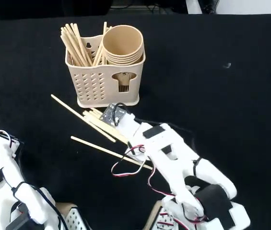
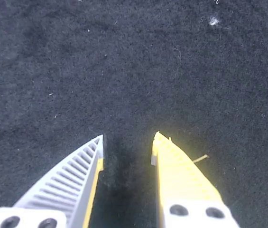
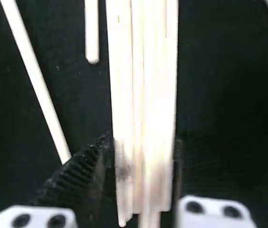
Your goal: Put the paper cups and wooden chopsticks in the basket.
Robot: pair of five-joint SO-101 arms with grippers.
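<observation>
Chopsticks (image 3: 143, 104) clamped in right claw (image 3: 141, 142), wrist view, loose sticks (image 1: 101, 149) by basket (image 1: 101, 82), high view, left claw (image 2: 126, 142) apart

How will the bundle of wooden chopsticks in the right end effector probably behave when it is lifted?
The chopsticks look thin, straight and stiff, so they should hardly bend. Several sit side by side in the right end effector, so one may slip out.

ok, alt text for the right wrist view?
The right gripper clamps a bundle of wooden chopsticks that runs out ahead between its dark jaws. Two loose chopsticks lie beside the bundle on the black table.
</observation>
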